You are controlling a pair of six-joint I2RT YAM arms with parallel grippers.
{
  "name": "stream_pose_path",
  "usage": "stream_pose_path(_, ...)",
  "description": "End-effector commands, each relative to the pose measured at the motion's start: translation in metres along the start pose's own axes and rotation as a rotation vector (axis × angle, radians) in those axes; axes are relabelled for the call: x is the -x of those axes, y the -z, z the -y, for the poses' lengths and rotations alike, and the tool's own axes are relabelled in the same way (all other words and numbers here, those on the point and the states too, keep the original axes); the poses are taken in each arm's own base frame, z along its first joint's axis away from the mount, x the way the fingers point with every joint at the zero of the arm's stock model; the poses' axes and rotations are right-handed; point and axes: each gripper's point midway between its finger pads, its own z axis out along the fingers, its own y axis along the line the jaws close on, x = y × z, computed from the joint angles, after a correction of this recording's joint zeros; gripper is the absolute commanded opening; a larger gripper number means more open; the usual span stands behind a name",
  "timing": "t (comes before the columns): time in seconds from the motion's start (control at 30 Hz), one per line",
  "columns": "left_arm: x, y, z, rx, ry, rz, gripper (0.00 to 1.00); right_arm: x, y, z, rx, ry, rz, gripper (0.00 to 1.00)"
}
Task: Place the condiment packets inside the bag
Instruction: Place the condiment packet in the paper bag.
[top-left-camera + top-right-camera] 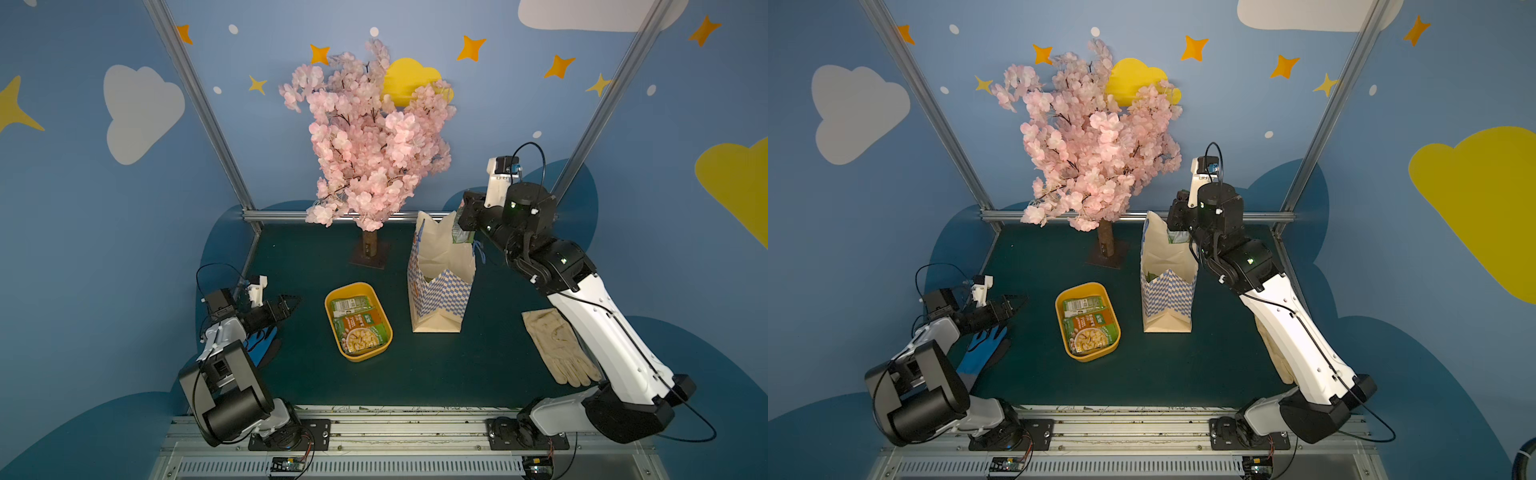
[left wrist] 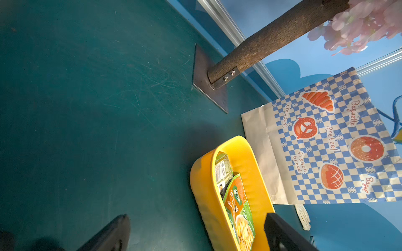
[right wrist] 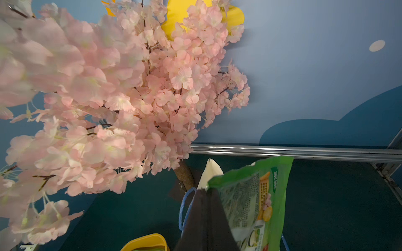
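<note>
Descent is called for: a condiment packet (image 1: 464, 238) pinched in the closed right hand (image 1: 462, 224) hangs upright over the mouth of the bag (image 1: 440, 291). More condiment packets (image 1: 360, 328) lie in the yellow tray (image 1: 362, 358), nearer the wide-open, empty left hand (image 1: 296, 303).

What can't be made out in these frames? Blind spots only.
- Inside the bag: its walls hide the bottom in both top views; contents uncountable.
- The packets in the yellow tray: overlapping, lower ones covered in both top views.
- The held packet: cut off by the frame edge in the right wrist view; the right gripper covers part in a top view.
- The beige glove: partly under the right arm in both top views.
</note>
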Motion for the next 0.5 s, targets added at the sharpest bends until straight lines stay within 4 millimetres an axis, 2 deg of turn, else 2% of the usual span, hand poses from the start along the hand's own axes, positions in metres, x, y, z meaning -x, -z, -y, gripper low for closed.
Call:
stream_pose_path(0.0, 0.007, 0.001, 0.003, -0.018, -0.017, 0.008, 1.0, -0.009, -0.008, -0.011, 0.068, -0.006, -0.063, 0.0)
stream_pose_path(0.17, 0.006, 0.002, 0.003, -0.017, -0.019, 0.008, 1.0, -0.023, -0.018, -0.014, 0.088, 0.015, -0.119, 0.0)
stream_pose_path(0.47, 0.007, 0.002, 0.003, -0.016, -0.02, 0.009, 1.0, -0.037, -0.02, -0.007, 0.074, 0.0, -0.145, 0.0)
